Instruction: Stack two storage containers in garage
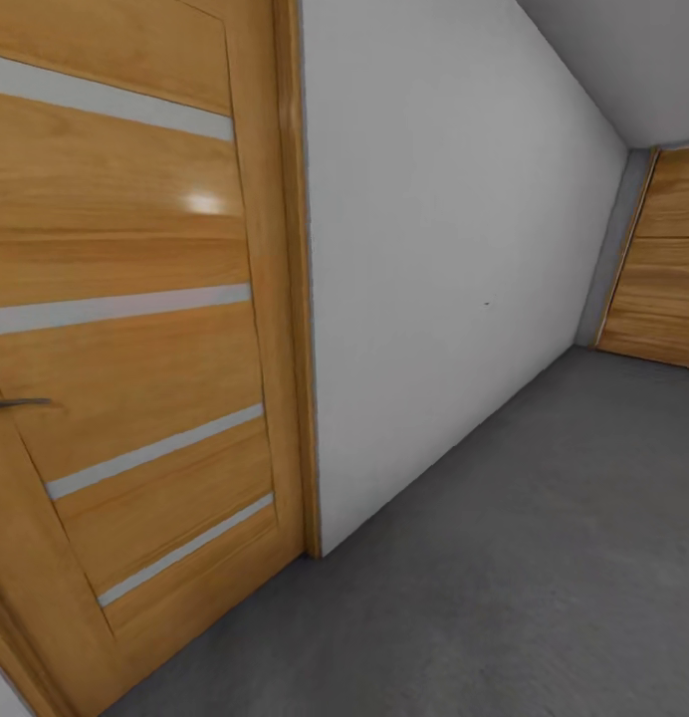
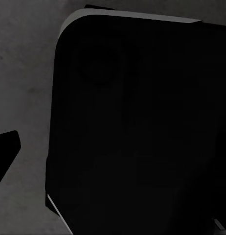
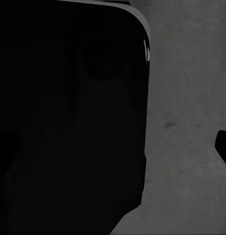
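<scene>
Storage containers cannot be placed from these pictures, so whether either one has reached the garage cannot be told.

The robot itself appears to be in the garage. In the head view the dark grey concrete floor spreads across the lower right, and a plain white-grey wall runs back to wide wooden plank doors at the far right. Close on the left stands a honey-coloured wooden door with pale horizontal strips and a thin metal handle at the picture's left edge.

Judged from this, the drive to the garage looks done or nearly so, while setting one bin on the concrete and stacking the other on it cannot be confirmed as done.

Both wrist views look down on the same speckled concrete past a large, dark, round-cornered body, probably part of the robot. Neither tool's state can be told.

No brand, label or readable writing shows anywhere.
</scene>
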Available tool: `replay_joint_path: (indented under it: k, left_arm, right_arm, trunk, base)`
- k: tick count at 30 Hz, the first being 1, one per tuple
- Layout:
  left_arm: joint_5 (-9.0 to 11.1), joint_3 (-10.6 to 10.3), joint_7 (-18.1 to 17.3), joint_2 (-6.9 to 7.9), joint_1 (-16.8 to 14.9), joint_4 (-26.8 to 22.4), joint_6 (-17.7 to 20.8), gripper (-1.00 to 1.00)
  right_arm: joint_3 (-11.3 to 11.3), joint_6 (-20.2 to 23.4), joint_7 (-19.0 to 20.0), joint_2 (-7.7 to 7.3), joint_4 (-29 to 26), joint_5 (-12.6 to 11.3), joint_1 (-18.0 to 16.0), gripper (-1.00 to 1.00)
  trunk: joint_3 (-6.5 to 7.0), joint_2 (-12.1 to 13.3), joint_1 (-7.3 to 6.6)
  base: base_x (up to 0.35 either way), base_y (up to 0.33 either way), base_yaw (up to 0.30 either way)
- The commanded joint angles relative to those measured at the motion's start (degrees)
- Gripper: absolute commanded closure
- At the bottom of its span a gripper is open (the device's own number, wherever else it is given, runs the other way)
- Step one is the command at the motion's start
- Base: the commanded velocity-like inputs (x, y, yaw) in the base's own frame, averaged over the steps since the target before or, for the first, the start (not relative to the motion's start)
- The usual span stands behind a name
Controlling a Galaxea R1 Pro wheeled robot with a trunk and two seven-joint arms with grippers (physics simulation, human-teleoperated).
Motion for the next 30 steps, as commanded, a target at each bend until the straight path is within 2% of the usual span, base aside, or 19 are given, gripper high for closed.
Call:
replay_joint_path:
  k: [1, 30]
  left_arm:
    - [0.27, 0.32, 0.02, -0.02, 0.02, -0.07, -0.07, -1.0]
    - [0.27, 0.4, 0.11, 0.02, 0.02, -0.07, -0.23, -1.0]
  right_arm:
    - [0.06, -0.15, -0.11, 0.0, -0.04, 0.03, 0.02, -1.0]
    - [0.06, -0.31, -0.19, -0.09, -0.04, 0.11, 0.02, -1.0]
  trunk:
    - [-0.03, -0.01, 0.03]
    - [-0.03, -0.01, 0.03]
  base:
    - [0.301, -0.164, 0.269]
    - [0.301, -0.184, 0.269]
